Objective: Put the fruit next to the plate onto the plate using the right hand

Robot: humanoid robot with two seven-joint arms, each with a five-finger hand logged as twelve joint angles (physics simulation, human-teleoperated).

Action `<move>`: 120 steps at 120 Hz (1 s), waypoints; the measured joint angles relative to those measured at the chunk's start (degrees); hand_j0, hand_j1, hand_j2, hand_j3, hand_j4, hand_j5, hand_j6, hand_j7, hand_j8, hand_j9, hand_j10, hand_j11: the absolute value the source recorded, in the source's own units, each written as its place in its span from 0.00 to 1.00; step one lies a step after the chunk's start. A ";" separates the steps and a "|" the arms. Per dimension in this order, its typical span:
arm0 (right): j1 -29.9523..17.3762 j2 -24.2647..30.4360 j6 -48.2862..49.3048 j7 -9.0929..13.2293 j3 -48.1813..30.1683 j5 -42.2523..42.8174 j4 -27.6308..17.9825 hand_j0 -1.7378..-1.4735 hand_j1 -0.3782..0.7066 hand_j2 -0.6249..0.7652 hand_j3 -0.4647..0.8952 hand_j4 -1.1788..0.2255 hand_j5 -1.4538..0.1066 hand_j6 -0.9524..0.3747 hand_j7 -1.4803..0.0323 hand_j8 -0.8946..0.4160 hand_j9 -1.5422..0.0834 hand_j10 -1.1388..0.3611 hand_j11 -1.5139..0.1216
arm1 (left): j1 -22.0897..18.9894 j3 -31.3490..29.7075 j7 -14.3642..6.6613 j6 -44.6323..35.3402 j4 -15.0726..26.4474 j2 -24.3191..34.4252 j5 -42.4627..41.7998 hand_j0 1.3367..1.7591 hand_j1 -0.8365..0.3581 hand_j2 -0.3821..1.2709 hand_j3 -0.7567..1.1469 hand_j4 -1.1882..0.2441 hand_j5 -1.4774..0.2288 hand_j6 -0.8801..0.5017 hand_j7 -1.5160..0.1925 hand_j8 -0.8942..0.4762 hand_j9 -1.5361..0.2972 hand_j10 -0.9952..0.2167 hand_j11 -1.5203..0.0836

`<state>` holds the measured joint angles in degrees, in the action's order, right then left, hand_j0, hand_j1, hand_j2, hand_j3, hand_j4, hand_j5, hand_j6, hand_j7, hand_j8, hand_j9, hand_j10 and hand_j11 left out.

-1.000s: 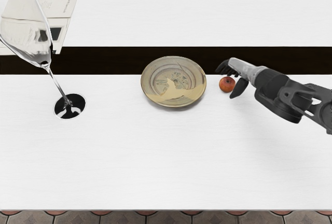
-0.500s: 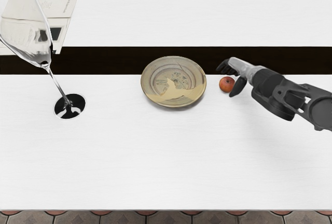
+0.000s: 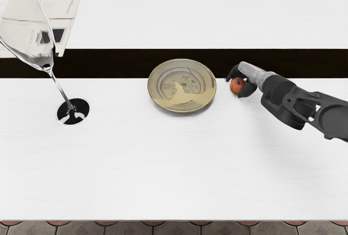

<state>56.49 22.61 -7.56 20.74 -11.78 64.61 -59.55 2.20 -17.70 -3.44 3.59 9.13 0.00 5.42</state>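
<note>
A small red apple (image 3: 236, 86) lies on the white table just right of the round golden plate (image 3: 156, 97), near the table's back edge. My right hand (image 3: 240, 82) reaches in from the right edge on a dark arm. Its fingers curl over the apple's far side and the thumb presses its near right side, so the hand is shut on the fruit. Part of the apple is hidden by the fingers. The plate holds nothing but its painted pattern. The left arm does not show.
A tall tilted wine glass (image 3: 28, 28) stands at the left with its dark foot (image 3: 72, 111) on the table. A pale box (image 3: 61, 11) lies on the back counter at far left. A dark gap (image 3: 119, 62) separates table and counter.
The right hand's thumb and fingers have closed in on the apple, which has shifted slightly toward the back edge. The forearm has slid a little leftward.
</note>
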 joint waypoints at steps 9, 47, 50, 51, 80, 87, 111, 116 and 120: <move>0.00 0.07 0.01 -0.24 0.01 -0.28 0.12 0.33 0.62 0.48 0.35 0.39 0.42 0.40 0.44 0.31 0.58 0.47 0.51 | 0.00 0.00 0.00 0.00 0.00 0.00 0.00 0.76 0.75 0.26 0.40 0.66 0.68 0.46 0.70 0.47 0.66 0.62 0.75; 1.43 1.63 1.15 0.01 -0.50 -4.92 -1.46 0.32 0.66 0.63 0.34 0.31 0.29 0.41 0.33 0.37 0.41 0.32 0.49 | 0.00 0.04 0.01 0.01 0.01 0.00 0.02 0.76 0.75 0.26 0.40 0.66 0.68 0.46 0.70 0.47 0.66 0.62 0.75; 1.76 2.06 1.49 0.05 -0.53 -5.66 -1.96 0.32 0.66 0.63 0.34 0.31 0.29 0.42 0.33 0.38 0.40 0.31 0.47 | 0.00 0.04 0.01 0.00 0.01 0.00 0.02 0.76 0.75 0.26 0.40 0.66 0.68 0.46 0.70 0.47 0.66 0.62 0.75; 1.89 2.20 1.61 0.06 -0.54 -5.94 -2.12 0.32 0.66 0.63 0.34 0.31 0.28 0.42 0.33 0.38 0.40 0.31 0.46 | 0.00 0.04 0.01 0.00 0.01 0.00 0.02 0.76 0.75 0.26 0.40 0.66 0.68 0.46 0.70 0.47 0.66 0.62 0.75; 5.34 6.80 7.58 0.11 -2.24 -14.96 -6.02 0.31 0.70 0.67 0.34 0.32 0.26 0.44 0.32 0.44 0.34 0.36 0.35 | 0.00 0.04 0.02 0.01 0.01 0.00 0.03 0.76 0.75 0.26 0.40 0.66 0.68 0.46 0.70 0.47 0.66 0.62 0.75; 5.65 7.54 10.14 0.17 -4.29 -16.23 -6.69 0.31 0.71 0.67 0.34 0.32 0.26 0.45 0.32 0.44 0.34 0.37 0.34 | 0.00 0.04 0.02 0.01 0.01 0.00 0.02 0.76 0.75 0.26 0.40 0.66 0.68 0.46 0.70 0.47 0.66 0.62 0.75; 6.71 8.08 16.39 0.22 -9.43 -19.58 -9.85 0.31 0.71 0.68 0.34 0.32 0.25 0.45 0.32 0.45 0.32 0.38 0.32 | 0.00 0.04 0.02 0.01 0.01 0.00 0.03 0.76 0.75 0.26 0.40 0.66 0.68 0.46 0.70 0.47 0.66 0.62 0.75; 7.09 8.01 16.72 0.32 -9.77 -19.61 -10.64 0.31 0.71 0.69 0.34 0.32 0.24 0.45 0.32 0.46 0.32 0.38 0.31 | 0.00 0.04 0.02 0.01 0.01 0.00 0.03 0.76 0.75 0.26 0.40 0.66 0.68 0.46 0.70 0.47 0.66 0.62 0.75; 7.42 7.66 16.88 0.40 -9.94 -19.55 -11.16 0.31 0.72 0.69 0.34 0.32 0.24 0.45 0.32 0.46 0.32 0.38 0.31 | 0.00 0.04 0.02 0.01 0.01 0.00 0.03 0.76 0.75 0.26 0.40 0.66 0.68 0.46 0.70 0.47 0.66 0.62 0.75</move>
<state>63.92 30.26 9.32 21.14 -21.72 45.06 -70.70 2.20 -17.65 -3.42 3.60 9.14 0.00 5.45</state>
